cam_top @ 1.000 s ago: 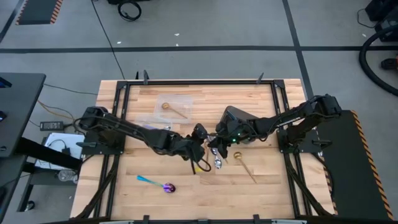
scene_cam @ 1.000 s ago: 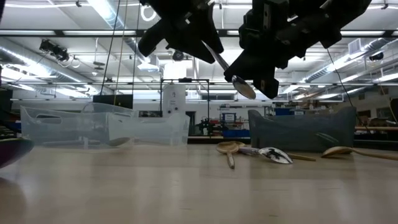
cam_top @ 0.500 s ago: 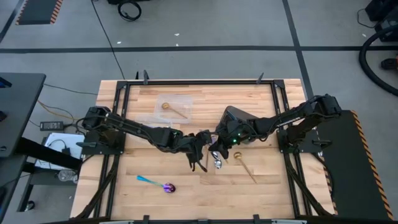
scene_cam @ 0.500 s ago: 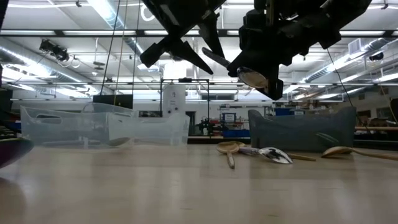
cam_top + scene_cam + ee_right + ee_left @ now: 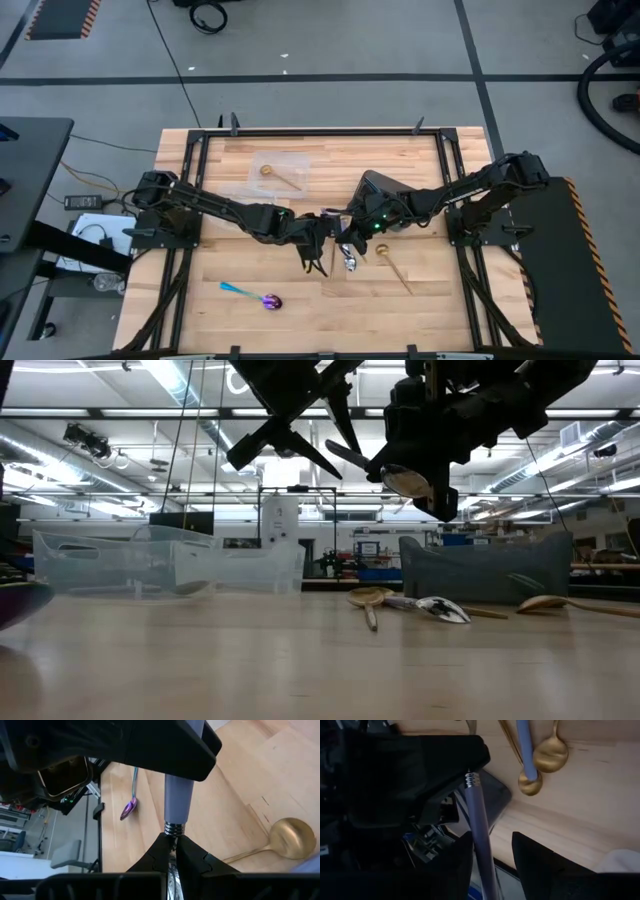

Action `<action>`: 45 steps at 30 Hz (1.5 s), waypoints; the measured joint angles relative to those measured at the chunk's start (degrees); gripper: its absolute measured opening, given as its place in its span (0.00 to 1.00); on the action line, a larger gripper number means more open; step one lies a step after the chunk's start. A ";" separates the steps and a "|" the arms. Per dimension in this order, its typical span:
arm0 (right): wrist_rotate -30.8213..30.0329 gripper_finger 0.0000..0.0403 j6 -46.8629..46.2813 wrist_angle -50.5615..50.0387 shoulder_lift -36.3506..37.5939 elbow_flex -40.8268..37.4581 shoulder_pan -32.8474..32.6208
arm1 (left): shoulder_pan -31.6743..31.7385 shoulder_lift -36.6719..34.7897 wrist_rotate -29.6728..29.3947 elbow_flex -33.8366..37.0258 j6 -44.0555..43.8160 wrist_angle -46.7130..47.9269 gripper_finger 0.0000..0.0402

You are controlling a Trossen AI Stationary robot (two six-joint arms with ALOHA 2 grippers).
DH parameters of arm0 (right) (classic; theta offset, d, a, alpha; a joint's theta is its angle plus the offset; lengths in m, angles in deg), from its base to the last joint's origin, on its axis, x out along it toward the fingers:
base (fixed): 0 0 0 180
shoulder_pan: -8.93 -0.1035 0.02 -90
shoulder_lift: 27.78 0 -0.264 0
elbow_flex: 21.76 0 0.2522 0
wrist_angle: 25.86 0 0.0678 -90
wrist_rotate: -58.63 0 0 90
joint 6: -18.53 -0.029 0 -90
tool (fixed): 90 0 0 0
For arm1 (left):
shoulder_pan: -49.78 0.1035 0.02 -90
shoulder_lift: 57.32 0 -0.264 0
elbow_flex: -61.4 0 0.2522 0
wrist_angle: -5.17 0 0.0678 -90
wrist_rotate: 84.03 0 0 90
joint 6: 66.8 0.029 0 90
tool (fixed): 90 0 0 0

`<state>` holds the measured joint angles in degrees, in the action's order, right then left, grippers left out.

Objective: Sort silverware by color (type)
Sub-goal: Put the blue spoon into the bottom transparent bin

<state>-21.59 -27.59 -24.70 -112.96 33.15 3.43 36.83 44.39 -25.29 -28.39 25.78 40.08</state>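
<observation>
- While both arms meet above the middle of the tabletop point(image 5: 250, 320), the right tool point(image 5: 385, 468) is clenched on the neck of a grey-handled silver spoon point(image 5: 405, 482), held in the air above the loose spoons point(image 5: 420, 605).
- Beside that spoon, the left tool point(image 5: 335, 435) stands released, its fingers point(image 5: 532, 855) straddling the handle without gripping.
- Risk, as I judge it: if the right tool lets go before the left clamps, the spoon drops onto the loose spoons.

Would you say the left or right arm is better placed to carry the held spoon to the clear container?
Left, probably: the open left gripper straddles the spoon handle, and the container lies on its side. The right gripper, shut on the spoon, would reach across.
</observation>
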 joint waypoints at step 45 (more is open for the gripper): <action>-1.14 0.47 13.56 4.10 0.44 0.04 1.14 | -10.21 -0.09 -7.30 0.68 -52.28 25.81 0.10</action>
<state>-22.72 -14.03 -20.60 -112.53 33.19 4.57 26.61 44.30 -32.59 -27.71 -26.50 65.89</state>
